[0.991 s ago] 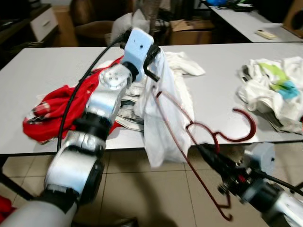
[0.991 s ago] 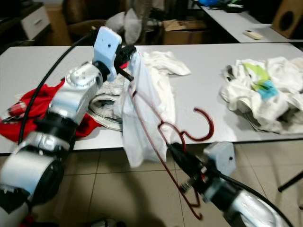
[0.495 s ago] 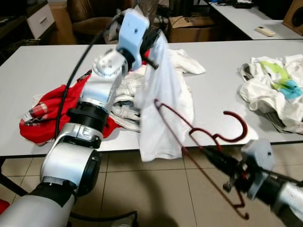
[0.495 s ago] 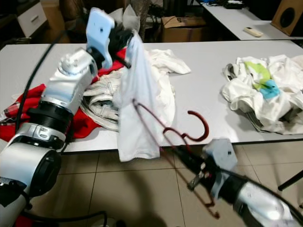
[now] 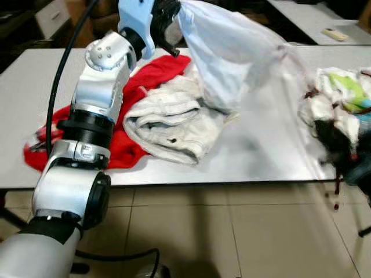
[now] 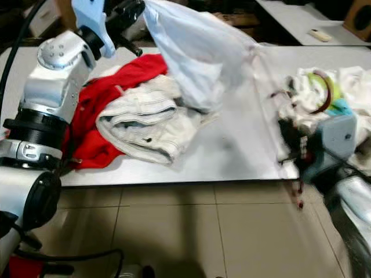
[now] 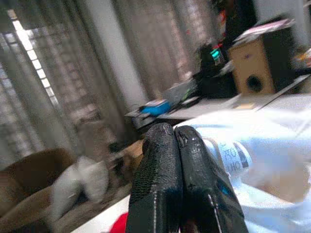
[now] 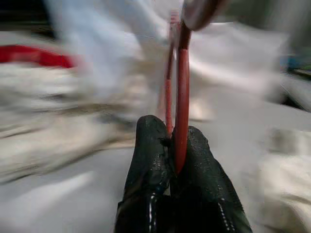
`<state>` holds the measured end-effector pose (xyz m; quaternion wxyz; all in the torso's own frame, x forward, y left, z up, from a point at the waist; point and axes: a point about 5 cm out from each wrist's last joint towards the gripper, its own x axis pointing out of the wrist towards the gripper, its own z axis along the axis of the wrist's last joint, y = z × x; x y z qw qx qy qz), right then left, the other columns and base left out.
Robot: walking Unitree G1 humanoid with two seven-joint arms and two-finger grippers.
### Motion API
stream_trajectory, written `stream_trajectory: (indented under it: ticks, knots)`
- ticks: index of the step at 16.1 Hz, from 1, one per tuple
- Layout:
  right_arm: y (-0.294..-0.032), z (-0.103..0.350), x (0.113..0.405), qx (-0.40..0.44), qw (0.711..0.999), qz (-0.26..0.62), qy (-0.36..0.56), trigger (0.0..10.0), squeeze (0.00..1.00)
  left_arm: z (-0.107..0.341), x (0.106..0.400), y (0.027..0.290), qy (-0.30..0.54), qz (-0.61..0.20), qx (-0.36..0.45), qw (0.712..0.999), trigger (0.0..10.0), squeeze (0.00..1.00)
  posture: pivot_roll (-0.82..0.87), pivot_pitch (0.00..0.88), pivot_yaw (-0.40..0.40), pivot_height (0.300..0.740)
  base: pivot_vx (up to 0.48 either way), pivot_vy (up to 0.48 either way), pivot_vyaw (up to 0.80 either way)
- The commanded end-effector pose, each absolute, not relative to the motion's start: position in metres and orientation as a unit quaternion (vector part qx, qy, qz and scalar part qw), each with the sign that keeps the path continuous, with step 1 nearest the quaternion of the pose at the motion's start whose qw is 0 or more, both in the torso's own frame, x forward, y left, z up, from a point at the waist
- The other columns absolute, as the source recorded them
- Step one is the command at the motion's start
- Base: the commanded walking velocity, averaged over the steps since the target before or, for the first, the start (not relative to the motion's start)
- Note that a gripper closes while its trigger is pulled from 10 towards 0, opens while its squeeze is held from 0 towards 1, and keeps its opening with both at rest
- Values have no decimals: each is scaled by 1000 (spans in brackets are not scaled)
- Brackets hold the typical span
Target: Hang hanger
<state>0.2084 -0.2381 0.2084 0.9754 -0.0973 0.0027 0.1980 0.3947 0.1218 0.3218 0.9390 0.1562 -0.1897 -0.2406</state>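
1. A crumpled red cloth garment [image 5: 122,110] lies at the left of the long grey table [image 5: 243,156], partly behind the raised silver left arm [image 5: 95,110].
2. The left gripper [image 7: 179,141] is raised over the table's far side, its two black fingers pressed tight together on an edge of a pale white-blue fabric garment [image 5: 232,58], which stretches from there toward the right.
3. A folded off-white ribbed cloth [image 5: 174,121] rests on the table below that garment, touching the red one.
4. At the table's right end lies a heap of white clothes with green and blue patches [image 5: 342,92].
5. By that heap, the right gripper [image 8: 176,145] pinches the thin dark red wire hanger [image 8: 181,82] between its fingers; the hanger's hook [image 6: 324,92] shows blurred above the gripper's body.
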Motion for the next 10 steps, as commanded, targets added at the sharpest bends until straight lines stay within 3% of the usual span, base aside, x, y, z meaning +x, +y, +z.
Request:
stream_trajectory:
  ticks: [1, 3, 8, 10]
  knots:
    - [-235, 216, 202, -101, 968, 231, -3, 10000, 0, 322, 396, 122, -187, -233, 172, 939, 157, 0, -60, 11, 21, 740, 0, 0, 0]
    - [-239, 211, 192, -102, 968, 228, 18, 10000, 0, 316, 395, 103, -183, -263, 155, 934, 314, 0, -85, 11, 39, 740, 0, 0, 0]
    - [-204, 200, 175, -57, 949, 307, 40, 10000, 0, 301, 391, 72, -164, -311, 151, 924, 902, 0, -88, 10, 45, 740, 0, 0, 0]
    - [-209, 203, 179, -58, 957, 283, 28, 10000, 0, 298, 391, 68, -160, -321, 156, 920, 745, 0, -97, 12, 55, 740, 0, 0, 0]
